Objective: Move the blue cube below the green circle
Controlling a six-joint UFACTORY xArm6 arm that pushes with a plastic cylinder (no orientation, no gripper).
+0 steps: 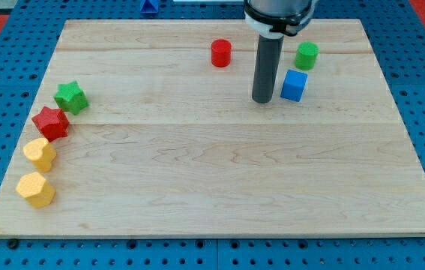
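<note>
Since the blue cube [294, 85] already sits just under the green circle [306, 55] at the board's [219, 172] upper right, my tip [262, 100], a bare rod gripping nothing, stands just beside its left face. Risk: further rightward contact would shove it past the circle; the red cylinder [221, 53] is well apart.

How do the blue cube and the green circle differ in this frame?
The blue cube has flat faces and square edges; the green circle is a round, upright cylinder. The cube sits nearer the view's bottom, slightly left of the circle. My tip stands just left of the cube, farther from the circle. Both lie near the board's top right.
</note>
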